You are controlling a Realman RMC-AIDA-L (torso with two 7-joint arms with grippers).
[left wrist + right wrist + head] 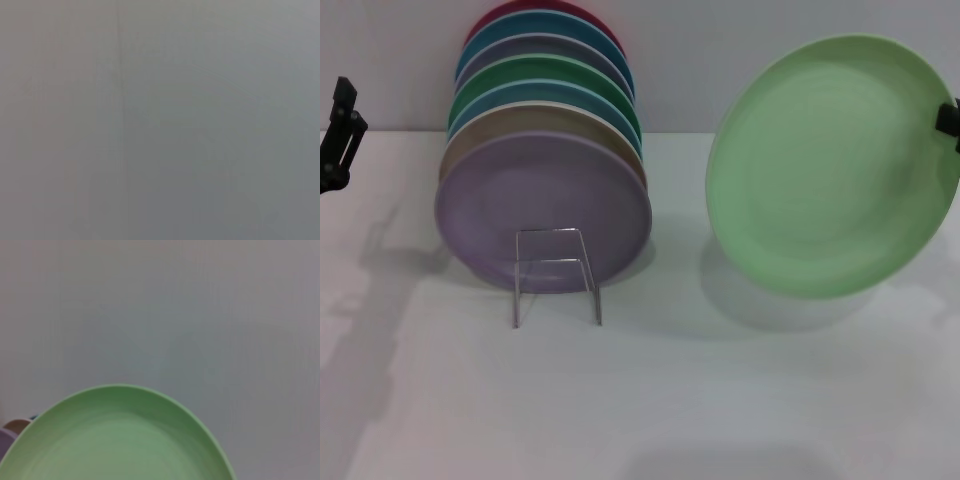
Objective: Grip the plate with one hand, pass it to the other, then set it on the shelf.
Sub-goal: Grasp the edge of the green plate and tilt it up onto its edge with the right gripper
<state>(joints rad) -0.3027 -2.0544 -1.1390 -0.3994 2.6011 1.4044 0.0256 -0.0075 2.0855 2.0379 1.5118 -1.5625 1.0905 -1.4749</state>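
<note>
- Nearest to the head camera is the white tabletop, and on it stands the shelf, a thin wire rack with its small loop at the front.
- Behind this loop a lavender plate leans upright, first of a row of coloured plates that goes back toward the wall.
- To the right, well apart from the rack, the plate in pale mint green is held tilted above the tabletop, its face toward the camera.
- At its right rim the right claw shows only as a black piece; it seems closed on the rim.
- Far left, the left claw waits high at the edge; its fingers are wide open.
- Left wrist view: only a plain grey surface.
- Right wrist view: the plate fills the lower part, so it is close under this wrist.
- I judge that the first grip is done and the passing comes next: the plate must travel toward the left claw, which has to take a free part of the rim.
</note>
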